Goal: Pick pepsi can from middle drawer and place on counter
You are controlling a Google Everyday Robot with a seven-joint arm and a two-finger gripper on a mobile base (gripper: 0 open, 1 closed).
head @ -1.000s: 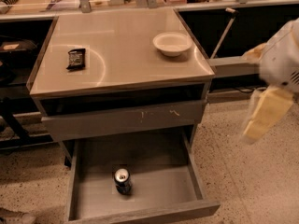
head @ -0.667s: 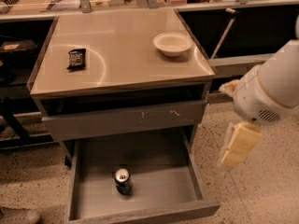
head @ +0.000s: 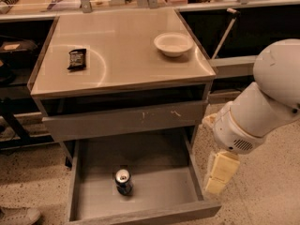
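The pepsi can [head: 123, 181], dark blue with a silver top, stands upright on the floor of the open middle drawer [head: 164, 191], left of its centre. The tan counter [head: 119, 55] tops the grey cabinet above. My gripper [head: 217, 173] hangs from the white arm at the right, just outside the drawer's right wall, level with the can and well to its right. It holds nothing that I can see.
A white bowl [head: 173, 43] sits at the counter's back right and a flat black snack packet [head: 77, 59] at its left. The scratched grey drawer front [head: 126, 118] is above the open drawer. Dark shelving stands to the left and right.
My arm and gripper have swung left and down, from beside the counter's right edge to the right wall of the open drawer. The can has not moved.
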